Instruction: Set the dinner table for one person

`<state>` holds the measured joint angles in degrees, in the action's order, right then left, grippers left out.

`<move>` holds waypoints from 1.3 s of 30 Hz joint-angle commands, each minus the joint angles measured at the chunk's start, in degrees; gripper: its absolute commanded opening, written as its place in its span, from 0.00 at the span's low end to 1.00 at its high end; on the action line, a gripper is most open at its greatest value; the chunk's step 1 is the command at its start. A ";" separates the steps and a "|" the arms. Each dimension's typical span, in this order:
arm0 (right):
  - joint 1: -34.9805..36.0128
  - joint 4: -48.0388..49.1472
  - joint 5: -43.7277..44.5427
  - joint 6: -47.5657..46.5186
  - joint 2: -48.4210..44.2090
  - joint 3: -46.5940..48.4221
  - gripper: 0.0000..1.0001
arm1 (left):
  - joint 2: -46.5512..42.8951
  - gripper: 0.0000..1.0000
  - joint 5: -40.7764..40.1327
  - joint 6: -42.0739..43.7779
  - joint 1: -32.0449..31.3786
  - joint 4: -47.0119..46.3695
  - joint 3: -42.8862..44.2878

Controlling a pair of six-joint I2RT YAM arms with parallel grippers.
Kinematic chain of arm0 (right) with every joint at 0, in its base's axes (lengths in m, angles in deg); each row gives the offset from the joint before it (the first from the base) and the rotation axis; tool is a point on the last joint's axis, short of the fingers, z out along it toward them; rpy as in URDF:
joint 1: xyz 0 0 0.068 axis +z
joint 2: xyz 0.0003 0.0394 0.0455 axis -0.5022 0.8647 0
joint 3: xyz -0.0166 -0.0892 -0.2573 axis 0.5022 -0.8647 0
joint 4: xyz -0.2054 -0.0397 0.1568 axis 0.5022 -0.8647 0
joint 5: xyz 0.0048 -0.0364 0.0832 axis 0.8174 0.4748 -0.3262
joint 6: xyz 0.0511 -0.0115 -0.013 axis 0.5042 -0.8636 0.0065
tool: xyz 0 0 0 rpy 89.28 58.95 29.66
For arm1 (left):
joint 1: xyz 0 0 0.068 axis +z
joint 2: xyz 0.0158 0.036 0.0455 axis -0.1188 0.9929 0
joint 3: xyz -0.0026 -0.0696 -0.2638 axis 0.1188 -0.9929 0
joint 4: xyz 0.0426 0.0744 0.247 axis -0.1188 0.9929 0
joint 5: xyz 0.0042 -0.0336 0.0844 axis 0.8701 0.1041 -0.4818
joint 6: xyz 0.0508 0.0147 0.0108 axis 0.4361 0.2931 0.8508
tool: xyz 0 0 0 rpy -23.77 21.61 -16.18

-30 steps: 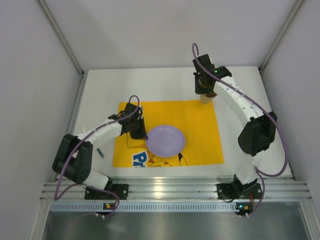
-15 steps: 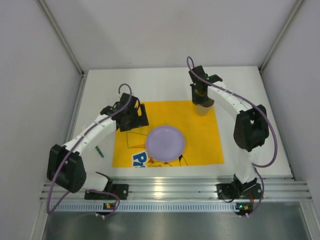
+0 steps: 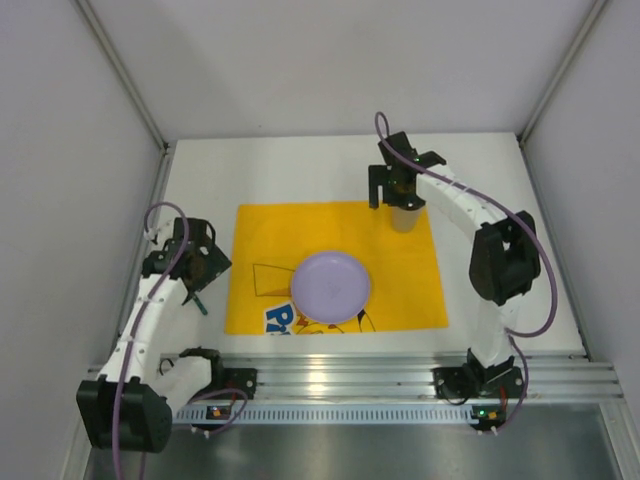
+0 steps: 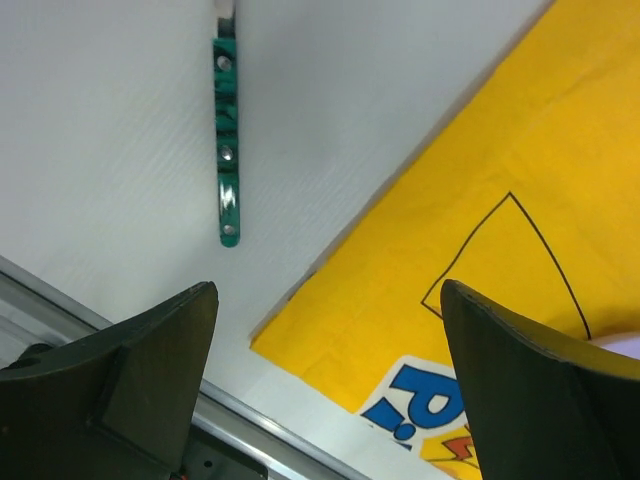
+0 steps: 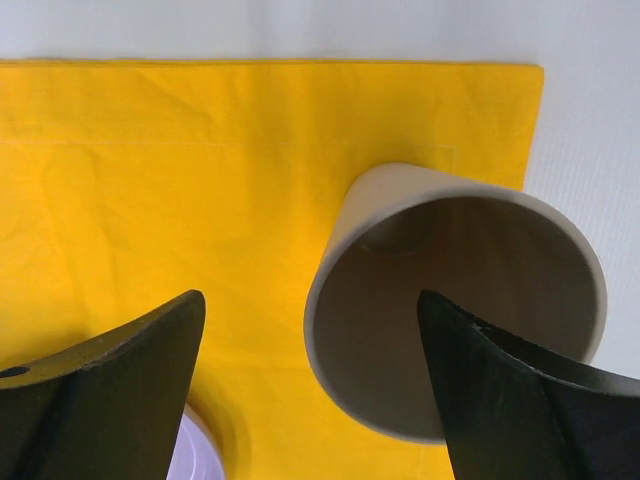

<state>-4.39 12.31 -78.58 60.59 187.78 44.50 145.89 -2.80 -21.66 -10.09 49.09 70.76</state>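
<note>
The white dinner table [image 3: 300,170] carries a yellow printed mat [image 3: 400,270] with a lilac plate [image 3: 331,285] at its middle. A beige cup [image 3: 404,219] stands upright on the mat's far right corner. My right gripper [image 3: 393,196] hangs over it, open; in the right wrist view the cup [image 5: 400,300] has its near rim between the spread fingers of the right gripper [image 5: 310,298], untouched. My left gripper [image 3: 198,272] is open over bare table left of the mat. In the left wrist view a green-handled utensil [image 4: 228,150] lies ahead of the left gripper [image 4: 328,290].
A silver aluminium rail [image 3: 350,375] runs along the table's near edge, also seen as the rail [image 4: 235,415] under my left fingers. Grey walls close in the left, far and right sides. The plate's edge [image 5: 200,452] shows by my right gripper's left finger.
My left gripper let go at the plate's left edge, opened and swung left off the mat. My right gripper brought the cup onto the mat corner and opened.
</note>
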 commanded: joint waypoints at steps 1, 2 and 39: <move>0.52 -0.73 -0.04 1.39 -7.08 3.37 0.88 | -2.52 0.98 -7.78 -1.11 1.24 0.12 0.24; 0.61 -1.69 -0.48 2.00 -9.01 3.55 0.88 | -2.78 0.98 -8.49 0.29 2.81 -0.32 0.50; -0.36 -8.38 -2.94 0.43 -17.73 2.84 0.89 | 27.89 0.42 8.73 15.07 25.94 -34.25 -8.20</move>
<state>-4.46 4.44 -81.92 61.96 170.01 44.19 169.32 3.73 -5.46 14.74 18.12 63.18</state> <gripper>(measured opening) 0.887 0.441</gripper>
